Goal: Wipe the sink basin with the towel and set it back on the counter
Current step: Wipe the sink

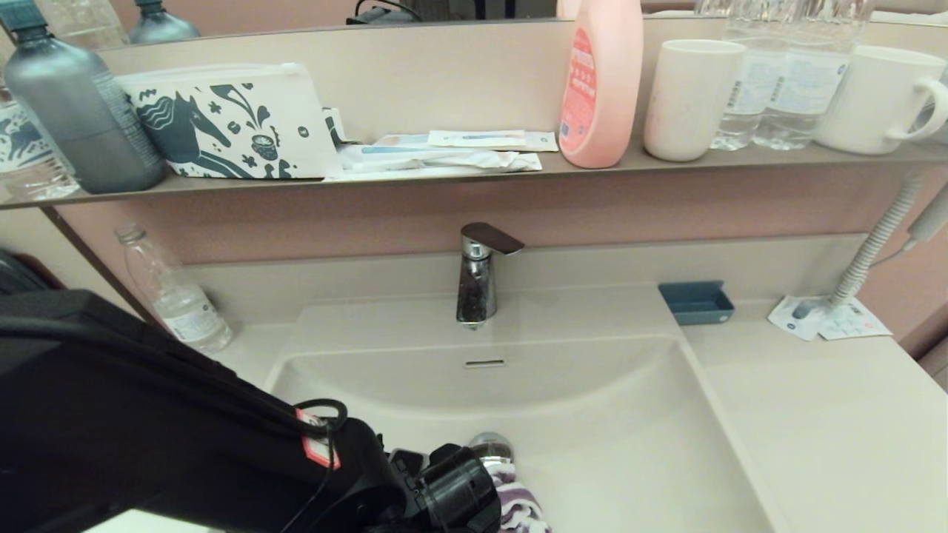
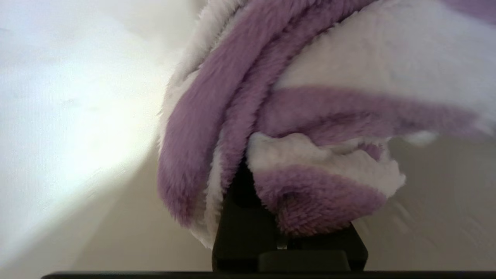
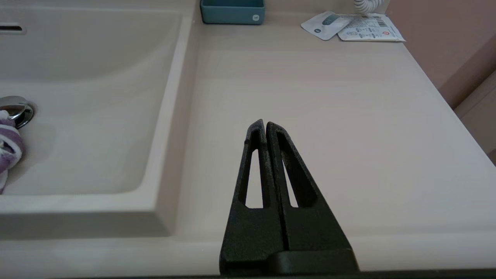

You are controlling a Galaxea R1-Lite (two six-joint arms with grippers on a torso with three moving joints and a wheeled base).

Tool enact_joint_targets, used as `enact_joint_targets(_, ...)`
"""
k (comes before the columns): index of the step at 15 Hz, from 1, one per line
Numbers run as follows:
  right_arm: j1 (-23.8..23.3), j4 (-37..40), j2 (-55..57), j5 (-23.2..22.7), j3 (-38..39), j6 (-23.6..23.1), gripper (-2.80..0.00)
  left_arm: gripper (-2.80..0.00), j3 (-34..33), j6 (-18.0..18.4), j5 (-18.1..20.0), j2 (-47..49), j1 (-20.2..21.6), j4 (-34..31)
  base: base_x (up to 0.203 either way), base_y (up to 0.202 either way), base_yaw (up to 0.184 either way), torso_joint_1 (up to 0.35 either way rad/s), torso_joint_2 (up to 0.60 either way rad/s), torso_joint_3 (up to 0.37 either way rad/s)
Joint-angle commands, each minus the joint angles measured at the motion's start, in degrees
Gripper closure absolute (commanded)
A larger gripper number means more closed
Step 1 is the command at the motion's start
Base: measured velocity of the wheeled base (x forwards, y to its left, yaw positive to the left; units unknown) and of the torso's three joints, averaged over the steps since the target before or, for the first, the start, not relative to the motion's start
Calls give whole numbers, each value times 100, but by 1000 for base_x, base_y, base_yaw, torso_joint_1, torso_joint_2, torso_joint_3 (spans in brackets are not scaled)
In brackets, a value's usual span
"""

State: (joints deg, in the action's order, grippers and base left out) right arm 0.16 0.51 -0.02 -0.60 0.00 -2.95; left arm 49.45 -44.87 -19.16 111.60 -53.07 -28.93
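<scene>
The purple-and-white striped towel (image 1: 518, 507) (image 2: 310, 116) (image 3: 8, 149) hangs bunched in my left gripper (image 2: 267, 170), which is shut on it down inside the cream sink basin (image 1: 615, 414) (image 3: 89, 116), just in front of the chrome drain plug (image 1: 490, 446) (image 3: 15, 109). The towel wraps over the fingertips and hides them. My left arm fills the lower left of the head view. My right gripper (image 3: 265, 124) is shut and empty, hovering over the cream counter (image 1: 829, 414) (image 3: 329, 116) to the right of the basin.
A chrome faucet (image 1: 478, 277) stands behind the basin above the overflow slot (image 1: 484, 363). A blue soap dish (image 1: 696, 302), paper sachets (image 1: 829, 318) and a coiled hose (image 1: 878, 244) sit at the counter's back right. A plastic bottle (image 1: 174, 292) stands left. The shelf above holds bottles, cups and a horse-print pouch (image 1: 229, 122).
</scene>
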Motion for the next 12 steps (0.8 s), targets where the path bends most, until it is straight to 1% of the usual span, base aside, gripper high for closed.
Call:
enact_joint_targets(1, 2, -6, 2, -2, 0, -4, 0, 0, 413, -39, -110, -406, -112, -584, 0, 0, 0, 0, 0, 0)
enact_joint_targets(3, 2, 2, 2, -2, 0, -4, 0, 0, 1058, -75, -282, -444, -284, -1860, 0, 0, 0, 0, 0, 0)
enact_joint_targets(4, 3, -1, 2, -2, 0, -4, 0, 0, 1234, -84, -438, -489, -357, -2278, 0, 0, 0, 0, 0, 0)
enact_joint_targets(7, 2, -6, 2, -2, 0, -4, 0, 0, 1522, -27, -949, -932, -371, -2845, 0, 0, 0, 0, 0, 0)
enact_joint_targets(9, 2, 1, 2, -2, 0, -4, 0, 0, 1863, 47, -1020, -1205, -362, -3356, 0, 0, 0, 0, 0, 0)
enact_joint_targets(10, 10, 2, 2, -2, 0, -4, 0, 0, 1837, 48, -1023, -1278, -324, -3537, 0, 0, 0, 0, 0, 0)
enact_joint_targets(12, 2, 1, 2, -2, 0, -4, 0, 0, 1543, 51, -1020, -1471, -211, -3546, 0, 0, 0, 0, 0, 0)
